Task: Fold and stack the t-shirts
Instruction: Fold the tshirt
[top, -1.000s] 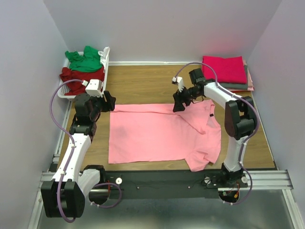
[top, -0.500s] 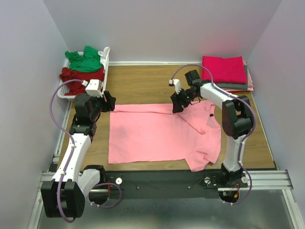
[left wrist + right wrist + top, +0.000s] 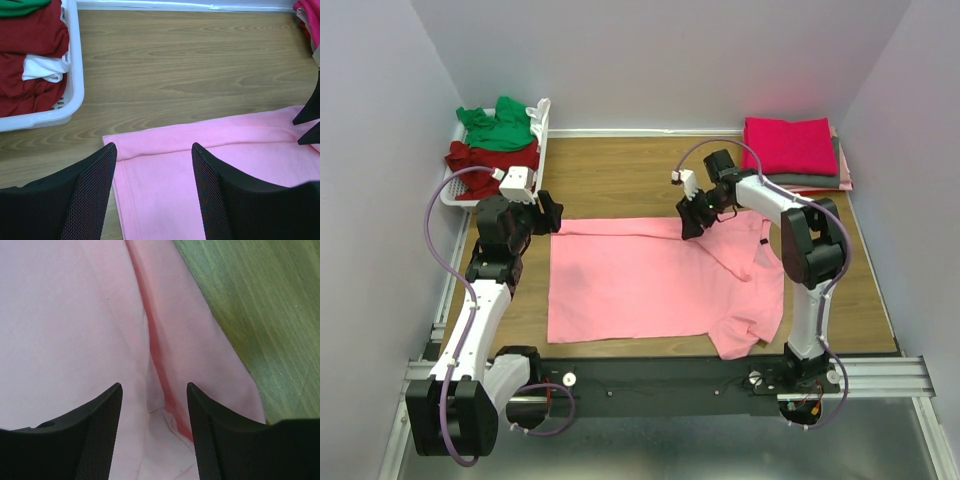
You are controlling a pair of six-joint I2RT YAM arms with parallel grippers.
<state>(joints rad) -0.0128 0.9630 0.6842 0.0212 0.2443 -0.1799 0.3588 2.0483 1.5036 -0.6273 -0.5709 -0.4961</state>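
The light pink t-shirt [image 3: 660, 280] lies spread across the middle of the table, with its right part folded over and rumpled. My left gripper [image 3: 548, 213] hovers open over its far left corner [image 3: 210, 165], nothing between the fingers [image 3: 152, 150]. My right gripper [image 3: 692, 225] stands open just above the shirt's far edge. In the right wrist view a fold crease [image 3: 155, 350] in the pink cloth runs between its jaws [image 3: 154, 390]. A magenta t-shirt [image 3: 790, 145] lies folded on a grey one [image 3: 815, 180] at the far right.
A white slotted basket [image 3: 542, 130] at the far left holds a green t-shirt [image 3: 498, 125] and a dark red one [image 3: 490, 157]. Its rim [image 3: 75, 60] is close to my left gripper. Bare wooden table [image 3: 265, 305] lies beyond the pink shirt's far edge.
My right gripper has moved down a little toward the shirt's far edge and its jaws have narrowed somewhat. The left arm has not moved.
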